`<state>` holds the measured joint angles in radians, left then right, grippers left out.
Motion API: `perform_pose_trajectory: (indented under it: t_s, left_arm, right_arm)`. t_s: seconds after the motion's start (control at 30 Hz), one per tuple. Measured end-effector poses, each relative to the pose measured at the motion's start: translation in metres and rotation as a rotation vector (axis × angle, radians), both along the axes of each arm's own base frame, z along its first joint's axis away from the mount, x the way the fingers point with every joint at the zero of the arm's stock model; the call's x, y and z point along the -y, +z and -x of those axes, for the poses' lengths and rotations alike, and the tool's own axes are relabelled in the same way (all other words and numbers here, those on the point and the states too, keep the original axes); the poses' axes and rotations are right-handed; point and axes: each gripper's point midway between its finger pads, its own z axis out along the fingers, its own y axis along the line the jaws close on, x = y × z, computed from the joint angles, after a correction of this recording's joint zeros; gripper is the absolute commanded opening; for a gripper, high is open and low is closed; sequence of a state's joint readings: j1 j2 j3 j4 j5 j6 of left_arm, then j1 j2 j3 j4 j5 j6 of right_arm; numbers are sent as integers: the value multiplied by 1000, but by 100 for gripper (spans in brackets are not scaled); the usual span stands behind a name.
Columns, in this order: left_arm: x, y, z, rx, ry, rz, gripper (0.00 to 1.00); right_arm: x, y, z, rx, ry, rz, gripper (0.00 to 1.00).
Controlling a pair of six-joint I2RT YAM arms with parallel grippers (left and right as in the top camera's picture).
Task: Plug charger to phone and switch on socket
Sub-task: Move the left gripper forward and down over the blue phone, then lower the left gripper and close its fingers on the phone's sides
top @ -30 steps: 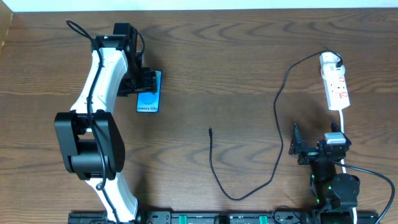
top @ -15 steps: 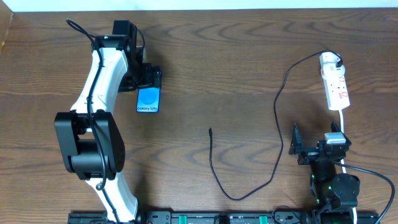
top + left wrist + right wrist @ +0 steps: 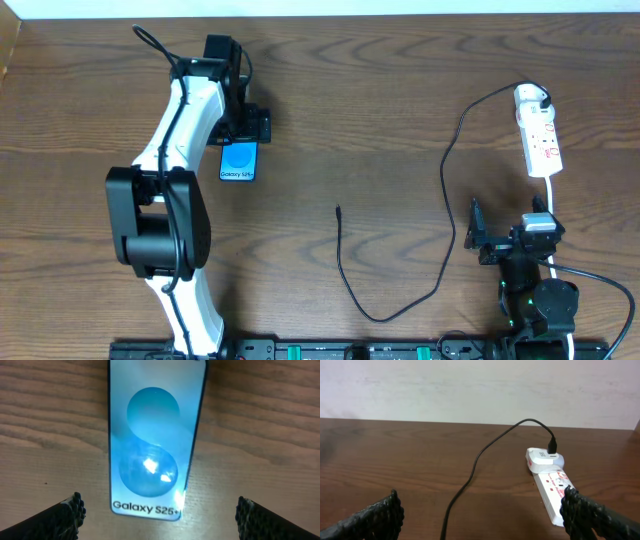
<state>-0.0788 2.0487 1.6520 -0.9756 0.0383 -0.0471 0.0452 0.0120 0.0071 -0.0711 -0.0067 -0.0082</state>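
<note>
The phone point(image 3: 238, 162) lies flat on the table at the left, blue screen up, and it fills the left wrist view point(image 3: 155, 440). My left gripper point(image 3: 247, 128) hovers over its far end, open and empty, with a fingertip point(image 3: 70, 512) on either side of the phone. The charger cable point(image 3: 345, 270) loops across the table, and its plug tip point(image 3: 338, 209) lies free near the middle. Its other end joins a white plug on the socket point(image 3: 541, 140) at the right. My right gripper point(image 3: 512, 238) is open and empty, just short of the socket point(image 3: 552, 492).
The black cable point(image 3: 472, 467) runs across the wood in front of my right gripper point(image 3: 482, 520). A white cord point(image 3: 552, 200) leads from the socket past the right arm. A pale wall point(image 3: 470, 385) bounds the table's far edge.
My left arm has swung to the right and its gripper now sits slightly farther over the phone's far end. The phone, the cable and the right arm have not moved.
</note>
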Motion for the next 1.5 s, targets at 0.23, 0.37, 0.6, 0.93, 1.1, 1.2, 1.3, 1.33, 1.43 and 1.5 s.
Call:
perform_pose_trajectory:
  t_s: [0.23,0.37,0.6,0.93,1.1,1.2,1.3,1.33,1.43,1.5]
  left_arm:
    - [-2,-15,-3,-18,2,-17,98]
    - [-2,-24,-4,-30,2,-18,98]
    - [-3,-39,-5,-51,2,-22,98]
    - [-14,-43,-10,-40,28,-21,98]
    - [-19,-42,-13,-29,41,-20,98]
    - [-19,-42,-13,-29,42,-16,98]
    - [-15,-42,-13,-30,40,6,98]
    - [-14,-42,-13,-30,39,11,98]
    - [-13,-42,-15,-23,38,20,98]
    - [-12,-42,-16,-19,37,24,98]
  right_arm:
    - [0,0,0,0,0,0,99]
    - [0,0,0,0,0,0,99]
    - [0,0,0,0,0,0,99]
    - [0,0,0,0,0,0,99]
    - [0,0,0,0,0,0,99]
    - [0,0,0,0,0,0,99]
    - [0,0,0,0,0,0,99]
    - [0,0,0,0,0,0,99]
    - [0,0,0,0,0,0,99]
    - [0,0,0,0,0,0,99]
